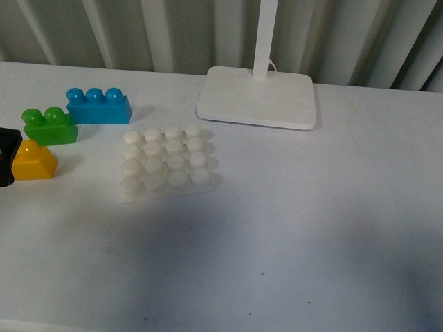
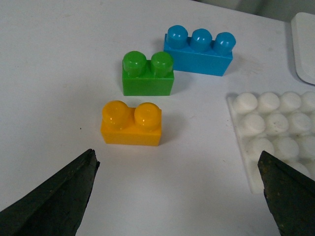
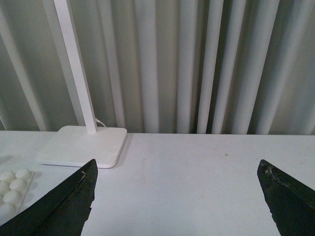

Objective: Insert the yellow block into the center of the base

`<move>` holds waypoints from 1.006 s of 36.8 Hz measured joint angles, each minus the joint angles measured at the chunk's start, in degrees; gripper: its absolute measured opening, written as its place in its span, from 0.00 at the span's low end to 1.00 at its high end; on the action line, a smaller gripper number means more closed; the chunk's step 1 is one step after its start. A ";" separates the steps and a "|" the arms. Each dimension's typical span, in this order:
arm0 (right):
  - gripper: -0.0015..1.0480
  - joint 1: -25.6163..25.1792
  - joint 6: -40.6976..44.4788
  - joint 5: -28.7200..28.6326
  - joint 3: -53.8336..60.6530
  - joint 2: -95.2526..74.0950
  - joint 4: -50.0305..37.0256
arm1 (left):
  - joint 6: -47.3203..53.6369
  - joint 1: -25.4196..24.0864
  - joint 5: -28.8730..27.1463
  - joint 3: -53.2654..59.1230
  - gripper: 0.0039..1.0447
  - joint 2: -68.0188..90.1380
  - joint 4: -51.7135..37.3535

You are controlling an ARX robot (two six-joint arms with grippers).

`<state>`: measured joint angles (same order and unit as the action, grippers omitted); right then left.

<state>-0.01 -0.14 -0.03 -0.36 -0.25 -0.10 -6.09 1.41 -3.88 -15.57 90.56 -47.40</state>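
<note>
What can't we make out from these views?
Left gripper: front view shows only a black sliver, cut by the left edge, beside the yellow block.
Right gripper: outside the front view entirely.
Base: in the left wrist view, cut by the right edge and a finger.
Lamp: pole cut by the top edge, front and right wrist views; head unseen.

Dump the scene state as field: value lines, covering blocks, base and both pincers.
yellow block: upright on the table, left of the base, not gripped
base: flat on the table, studs bare, nothing inserted
green block: just behind the yellow block, with a gap between them
blue block: further back, right of the green block
lamp foot: behind the base, to its right
left pincer: open, empty, facing the yellow block
right pincer: open, empty, above the table
task: block not yet grasped
</note>
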 joint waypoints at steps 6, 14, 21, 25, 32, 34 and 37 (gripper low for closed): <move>0.91 0.00 0.00 0.00 0.00 0.00 0.00 | 1.75 -1.18 0.66 -2.45 0.94 5.29 -1.77; 0.91 0.00 0.00 0.00 0.00 0.00 0.00 | 4.02 -1.62 2.05 -4.63 0.94 9.62 -2.49; 0.91 0.00 0.00 0.00 0.00 0.00 0.00 | 6.19 -3.13 2.40 -7.89 0.94 13.14 -2.54; 0.91 0.00 -0.02 0.00 0.00 0.00 0.00 | 7.54 -3.91 2.45 -10.34 0.94 14.62 -1.55; 0.91 0.00 0.00 0.00 0.00 0.00 0.00 | 9.07 -3.91 2.64 -12.98 0.94 16.96 -0.09; 0.91 0.00 0.00 0.00 0.00 0.00 0.00 | 9.33 -3.91 2.64 -13.68 0.94 17.81 0.20; 0.91 0.00 -0.02 0.00 0.00 0.00 0.00 | 9.55 -3.91 2.49 -14.51 0.94 18.80 0.44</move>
<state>-0.01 -0.16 -0.03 -0.36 -0.25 -0.10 3.46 -2.50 -1.39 -30.09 109.36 -46.96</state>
